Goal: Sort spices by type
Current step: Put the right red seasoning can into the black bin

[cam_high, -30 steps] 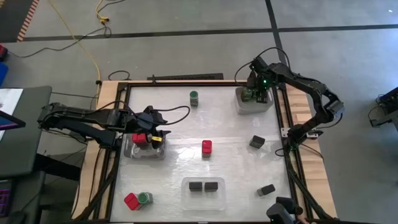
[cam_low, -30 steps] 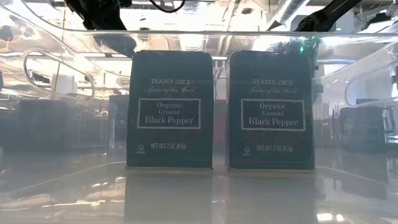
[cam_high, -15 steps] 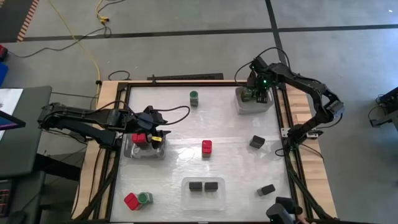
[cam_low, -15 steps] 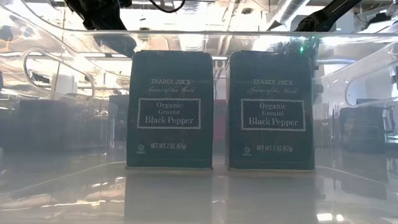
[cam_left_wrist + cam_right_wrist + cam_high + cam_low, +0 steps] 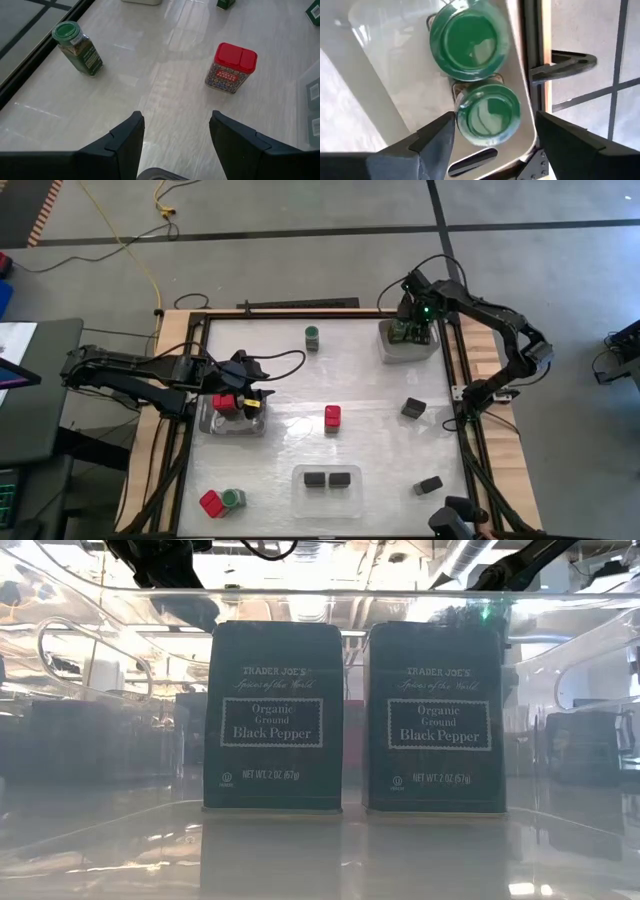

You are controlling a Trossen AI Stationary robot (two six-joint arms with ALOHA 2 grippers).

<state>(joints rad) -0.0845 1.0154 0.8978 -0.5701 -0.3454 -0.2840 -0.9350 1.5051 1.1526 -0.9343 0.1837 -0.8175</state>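
Nothing on the table has shifted since a second ago; only the right gripper [image 5: 492,137] has changed, its dark fingers now standing wider, spread to either side of a green-lidded jar [image 5: 487,115] without touching it. That jar stands upright in a grey tray [image 5: 389,350] at the far right corner, and a second green-lidded jar [image 5: 469,39] sits touching it, just beyond the fingertips. Both lids are round, glossy plastic; the tray wall is smooth with rounded corners.

On the other side, the left gripper [image 5: 240,395] hangs over a clear plastic tray [image 5: 210,423] with red-capped spice jars [image 5: 225,403] under it. Its jaws are part open and hold nothing I can see. Ahead of its fingers, well apart, stand a blocky red-capped spice jar [image 5: 230,68] with a patterned label and a glass green-lidded herb jar [image 5: 78,47] on the pale, shiny tabletop [image 5: 370,405].

Nearer the front edge, two matte Black Pepper tins [image 5: 273,718] stand side by side in a clear tray [image 5: 296,476]. Two more black tins [image 5: 413,408] lie loose right of centre, and a red jar with a green one [image 5: 222,501] sit at the front left corner.
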